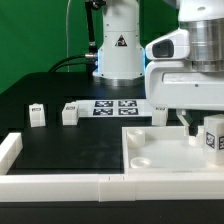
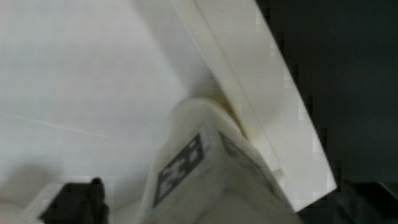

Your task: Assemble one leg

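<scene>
Leg [image 1: 213, 135] at the frame's right edge, standing on the white panel [image 1: 160, 158]; the gripper [image 1: 196, 122] is opened, holding nothing.
It looks light, stiff and smooth; grasp its flat sides, near the middle.

My own wrist housing is blocking the exterior view's right, so my gripper [image 1: 190, 122] is showing only as a dark fingertip poking out below it, and I cannot be reading the jaw gap there. The leg [image 1: 213, 135] beside it is being cut by the picture's edge, its tag only half showing. The white panel [image 1: 160, 150] is running out of the picture on that same side. In the wrist view everything is blurring: the leg [image 2: 210, 165] is filling the lower part, its tag smeared beyond reading, and one dark finger [image 2: 75, 203] is being clipped at the edge.
</scene>
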Motion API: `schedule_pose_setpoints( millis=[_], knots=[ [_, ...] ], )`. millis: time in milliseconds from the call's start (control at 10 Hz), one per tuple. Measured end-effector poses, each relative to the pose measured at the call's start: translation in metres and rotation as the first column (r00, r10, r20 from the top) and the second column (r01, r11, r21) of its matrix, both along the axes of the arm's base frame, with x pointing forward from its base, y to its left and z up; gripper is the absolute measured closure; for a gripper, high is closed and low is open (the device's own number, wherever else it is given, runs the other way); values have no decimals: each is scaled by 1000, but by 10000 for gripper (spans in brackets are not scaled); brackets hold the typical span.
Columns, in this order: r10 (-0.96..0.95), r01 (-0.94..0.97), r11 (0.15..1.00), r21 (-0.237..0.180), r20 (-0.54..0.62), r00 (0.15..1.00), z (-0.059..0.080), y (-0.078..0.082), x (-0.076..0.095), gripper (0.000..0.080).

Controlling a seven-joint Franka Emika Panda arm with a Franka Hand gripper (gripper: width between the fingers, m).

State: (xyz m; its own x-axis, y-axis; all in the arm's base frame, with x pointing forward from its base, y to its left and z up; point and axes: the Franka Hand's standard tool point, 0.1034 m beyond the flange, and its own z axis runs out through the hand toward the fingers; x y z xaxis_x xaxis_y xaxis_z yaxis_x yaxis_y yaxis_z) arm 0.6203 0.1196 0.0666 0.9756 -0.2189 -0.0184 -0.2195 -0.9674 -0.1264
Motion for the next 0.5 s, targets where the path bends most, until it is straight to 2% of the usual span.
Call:
schedule_pose_setpoints(
  millis=[100,300,500],
  knots=[
    [152,-152,988,-17,15,988,0,0,0,151],
    [415,-414,909,-48,15,909,-1,-1,-1,151],
    [427,-426,903,-49,17,904,-2,-2,-1,151]
  ],
)
